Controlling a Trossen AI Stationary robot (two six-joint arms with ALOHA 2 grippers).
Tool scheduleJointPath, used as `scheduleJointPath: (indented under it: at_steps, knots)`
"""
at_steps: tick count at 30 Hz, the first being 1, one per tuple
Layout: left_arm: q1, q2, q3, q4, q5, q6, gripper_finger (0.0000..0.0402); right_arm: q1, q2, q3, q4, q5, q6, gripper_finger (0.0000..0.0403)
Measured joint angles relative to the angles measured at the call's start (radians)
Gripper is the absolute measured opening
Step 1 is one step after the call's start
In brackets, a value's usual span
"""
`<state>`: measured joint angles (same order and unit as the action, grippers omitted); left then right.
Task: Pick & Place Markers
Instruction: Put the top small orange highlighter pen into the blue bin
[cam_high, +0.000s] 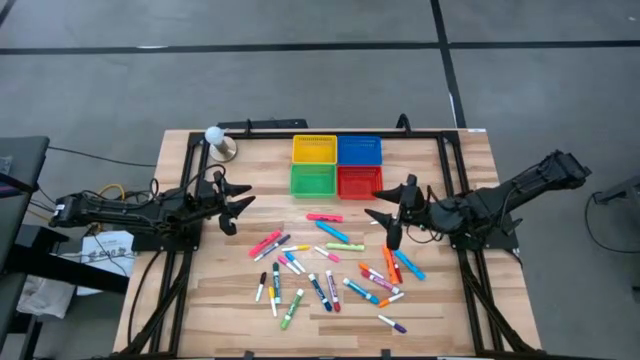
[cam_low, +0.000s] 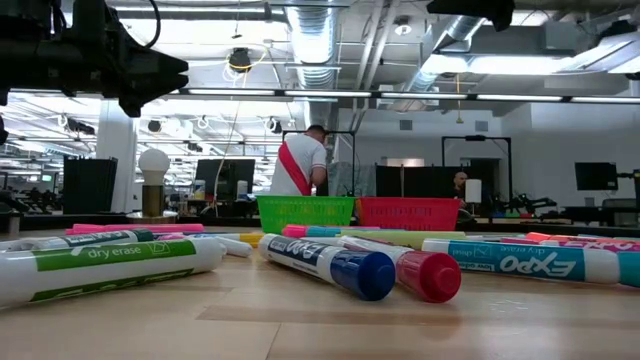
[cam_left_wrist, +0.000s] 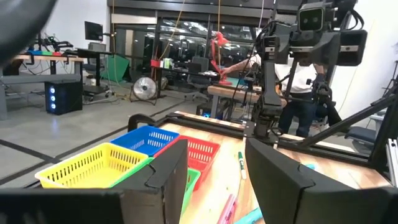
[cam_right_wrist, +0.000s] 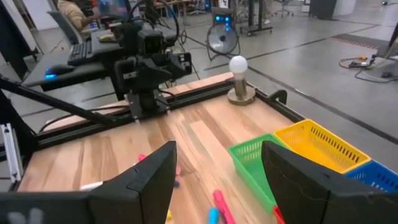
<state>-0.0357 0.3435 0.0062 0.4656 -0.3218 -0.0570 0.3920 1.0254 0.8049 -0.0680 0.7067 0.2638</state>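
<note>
- High view: the markers lie scattered on the table, on the near side of the four baskets. The left gripper sits left of the baskets, jaws spread and empty. The right gripper sits just right of the red basket, jaws spread, empty.
- Low view: markers lie flat in front of the green basket and red basket.
- Left wrist view: fingers parted, baskets beyond.
- Right wrist view: fingers parted; a lamp stands beyond the green basket.
</note>
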Motion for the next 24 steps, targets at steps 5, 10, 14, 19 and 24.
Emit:
scheduleJointPath:
  at_steps: [5, 10, 14, 19, 24]
  knots:
    - [0.000, 0.000, 0.000, 0.000, 0.000, -0.002, 0.0161, 0.007, 0.010, 0.009, 0.054, -0.001, 0.081, 0.0226]
    - [0.000, 0.000, 0.000, 0.000, 0.000, -0.003, 0.0161, 0.009, 0.009, 0.010, 0.071, -0.004, 0.109, 0.0226]
    - [0.000, 0.000, 0.000, 0.000, 0.000, -0.003, 0.0161, 0.010, 0.013, 0.010, 0.015, -0.011, 0.080, 0.0226]
    - [0.000, 0.000, 0.000, 0.000, 0.000, -0.003, 0.0161, 0.010, 0.051, 0.010, -0.118, -0.069, 0.129, 0.0226]
    - [0.000, 0.000, 0.000, 0.000, 0.000, -0.003, 0.0161, 0.010, 0.110, 0.010, -0.184, -0.156, 0.216, 0.0226]
